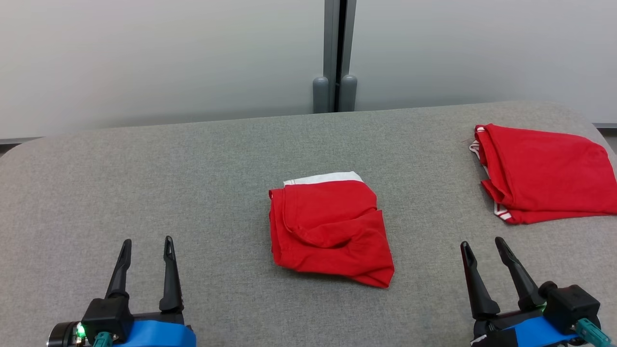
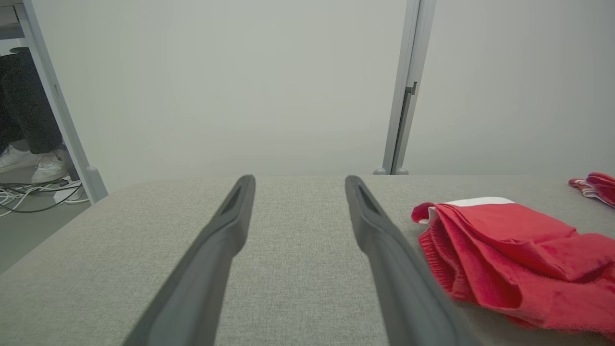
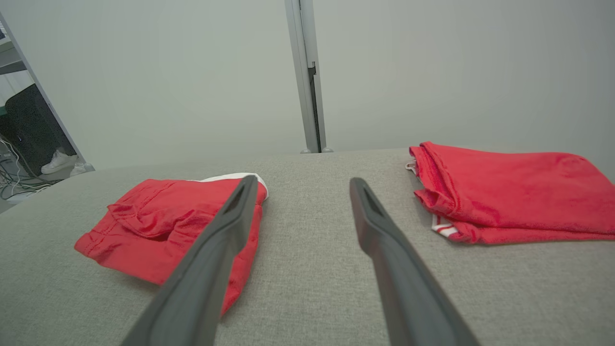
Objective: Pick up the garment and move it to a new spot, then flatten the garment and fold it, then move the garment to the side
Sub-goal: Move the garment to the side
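A red garment (image 1: 328, 226) with a white band along its far edge lies folded in a loose bundle at the middle of the grey table (image 1: 144, 193). It also lies at the right of the left wrist view (image 2: 509, 254) and at the left of the right wrist view (image 3: 168, 226). My left gripper (image 1: 147, 243) (image 2: 298, 182) stands open at the lower left, well left of the garment, nothing between its fingers. My right gripper (image 1: 482, 243) (image 3: 300, 182) stands open at the lower right, to the right of the garment, also holding nothing.
A second red garment (image 1: 542, 173) (image 3: 509, 190) with white stripes lies folded at the table's far right edge. A pale partition wall with a grey post (image 1: 336, 53) stands behind the table. A person's legs and white shoes (image 2: 29, 161) and floor cables are off the table's left.
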